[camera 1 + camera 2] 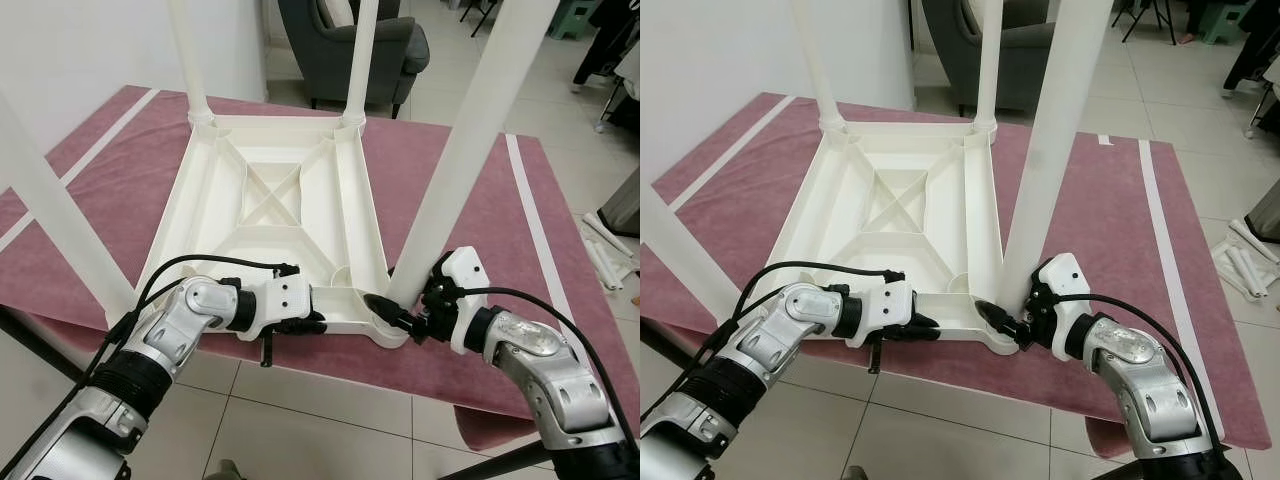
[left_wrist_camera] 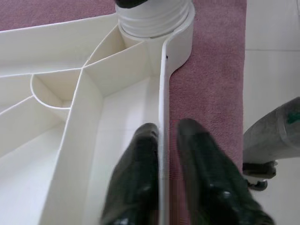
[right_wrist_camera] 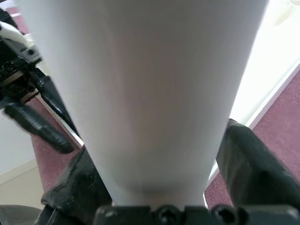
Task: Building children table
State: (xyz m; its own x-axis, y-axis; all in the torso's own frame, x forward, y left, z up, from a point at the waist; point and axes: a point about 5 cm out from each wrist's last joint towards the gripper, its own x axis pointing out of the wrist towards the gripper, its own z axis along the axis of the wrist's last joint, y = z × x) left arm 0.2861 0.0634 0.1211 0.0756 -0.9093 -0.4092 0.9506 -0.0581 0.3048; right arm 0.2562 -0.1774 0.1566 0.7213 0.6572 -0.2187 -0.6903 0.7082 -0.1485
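A maroon cloth [image 1: 470,190] with pale stripes covers a table on the tiled floor [image 1: 300,420]. On it lies the white table top [image 1: 270,215], turned underside up, so its ribs and the X-shaped brace in the middle face the camera. Four white legs stand up from its corners: two far legs [image 1: 195,60] near the cloth's back edge, one near leg on the robot's left [image 1: 55,225], and one near leg on the robot's right [image 1: 470,150], which leans toward the camera. A dark grey armchair [image 1: 365,45] stands beyond the table, and loose white parts [image 1: 605,260] lie on the tiles off the table's right side.

The left arm reaches in along the top's near edge. The left gripper [image 2: 161,173] is open astride the near rim [image 2: 163,117]: one black finger sits inside the rim and the other outside, over the cloth, with the thin plastic wall loose between them. Just ahead of it in the left wrist view is the ribbed socket [image 2: 154,21] of the right near corner.

The right gripper [image 3: 164,173] is at that same corner, grasping the right near leg low down, close to its base. Its fingers [image 3: 253,168] press on either side of the white tube in the right wrist view, where the left gripper also appears just beside it.
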